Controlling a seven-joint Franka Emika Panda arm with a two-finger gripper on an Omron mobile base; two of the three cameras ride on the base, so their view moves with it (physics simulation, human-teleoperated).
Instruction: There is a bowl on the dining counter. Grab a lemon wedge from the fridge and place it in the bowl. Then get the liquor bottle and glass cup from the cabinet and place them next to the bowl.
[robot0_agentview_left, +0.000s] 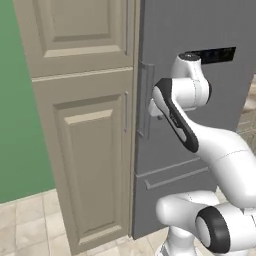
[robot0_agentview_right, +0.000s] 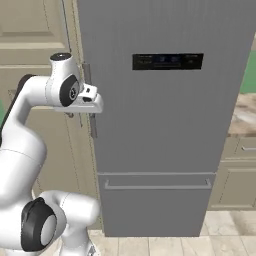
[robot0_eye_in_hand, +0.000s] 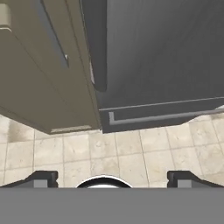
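Pincer (robot0_eye_in_hand: 112, 179) spread wide, empty, beside the fridge (robot0_agentview_right: 165, 120) handle (robot0_agentview_right: 93, 100), frame centre-left.
I judge the first step, opening the closed fridge; next I must close on that bar and pull.

No text, label, brand, number or sign can be read; the fridge (robot0_agentview_right: 165, 115) carries a dark display panel (robot0_agentview_right: 167, 61) on its upper door, but whatever stands on it is too dim and blurred to make out.
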